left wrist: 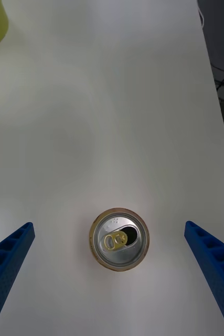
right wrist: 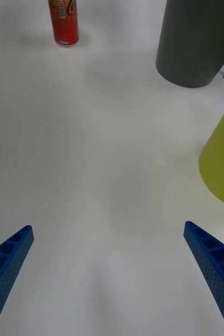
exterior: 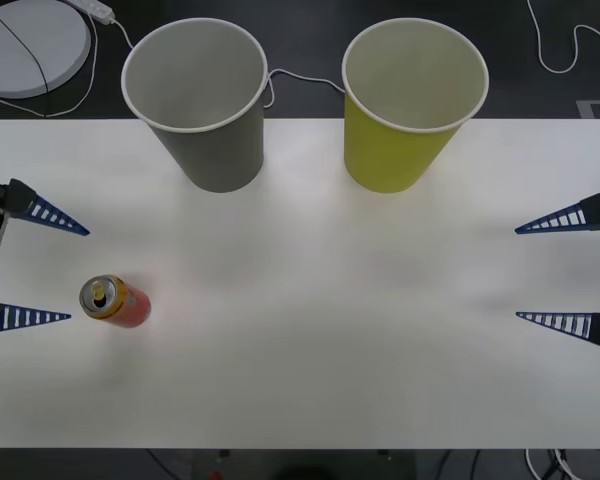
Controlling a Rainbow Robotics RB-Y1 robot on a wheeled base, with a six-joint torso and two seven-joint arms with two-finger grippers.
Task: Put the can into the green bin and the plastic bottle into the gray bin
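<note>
The can (exterior: 114,302) stands upright on the white table (exterior: 310,340), on the robot's left side toward the near edge, its long axis vertical and its silver top with the pull-tab opening facing up — in the left wrist view the can (left wrist: 119,239) is seen straight down its axis, so only the top and a thin rim of the body show. The left gripper (exterior: 52,272) sits at the table's left edge with its blue ribbed fingers spread wide; the can stands just beyond the fingertips, touching neither finger. The right gripper (exterior: 540,274) rests at the right edge, likewise wide open, well apart from the can. In the right wrist view the can (right wrist: 64,22) is cut off at the top, and its printed lettering is too partial to read. Farther back, by the table's far edge, stand the gray bin (exterior: 200,100) on the left and the green bin (exterior: 410,105) on the right, both upright with mouths open upward, apart from each other — their pale insides show nothing within.
</note>
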